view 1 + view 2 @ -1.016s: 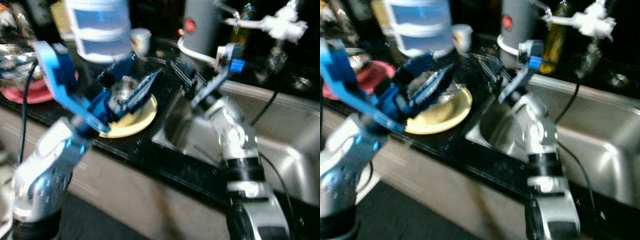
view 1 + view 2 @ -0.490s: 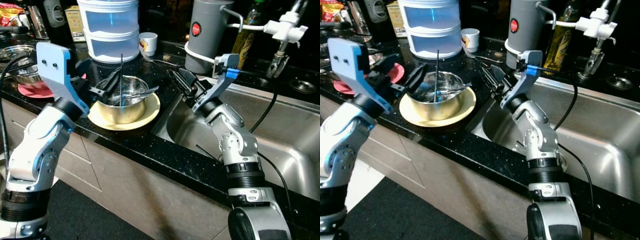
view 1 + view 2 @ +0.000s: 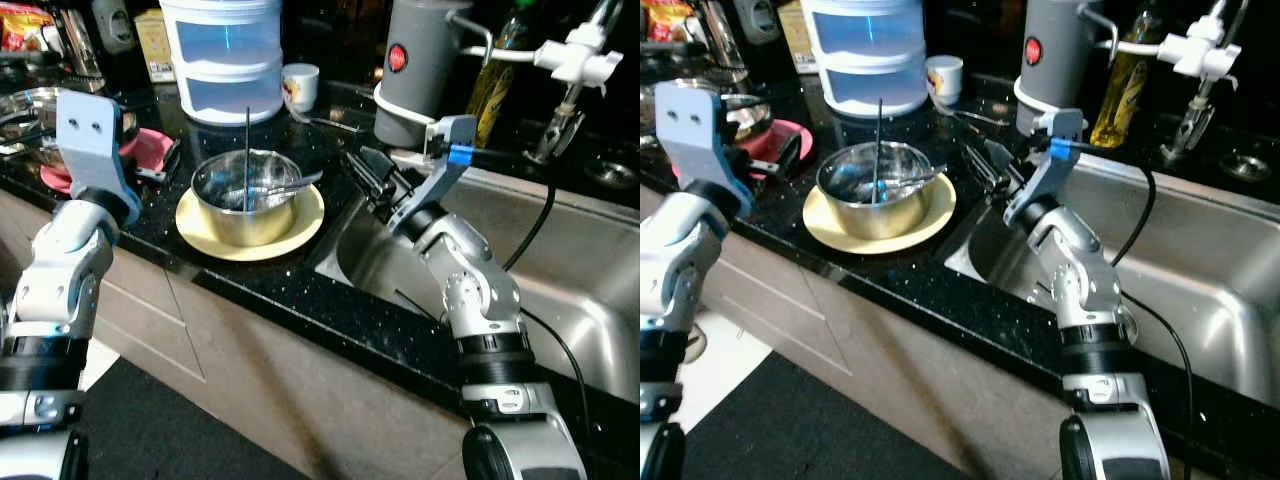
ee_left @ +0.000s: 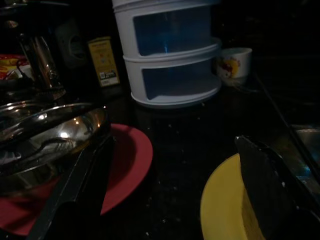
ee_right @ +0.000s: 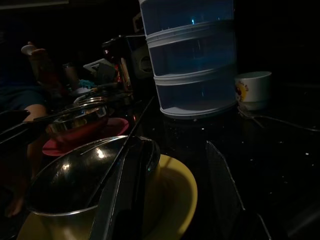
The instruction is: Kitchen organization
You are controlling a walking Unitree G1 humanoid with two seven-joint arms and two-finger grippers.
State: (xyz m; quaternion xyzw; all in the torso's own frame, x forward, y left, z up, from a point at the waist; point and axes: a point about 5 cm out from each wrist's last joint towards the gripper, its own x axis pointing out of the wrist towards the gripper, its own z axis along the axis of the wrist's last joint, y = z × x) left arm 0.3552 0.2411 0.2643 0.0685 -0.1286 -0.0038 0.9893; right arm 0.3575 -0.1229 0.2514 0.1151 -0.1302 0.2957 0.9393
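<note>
Two released end effectors, left (image 3: 160,160) and right (image 3: 362,175), flank an upright-handled utensil (image 3: 247,150).

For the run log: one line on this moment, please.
left tool open by red plate | right tool open at sink edge | bowl on yellow plate

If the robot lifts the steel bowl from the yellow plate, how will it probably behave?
The steel bowl looks thin and shiny, so probably light, stiff and slippery. The utensils inside it may rattle or slide out if it tilts. It sits loose on the yellow plate, so a push could move it.
</note>
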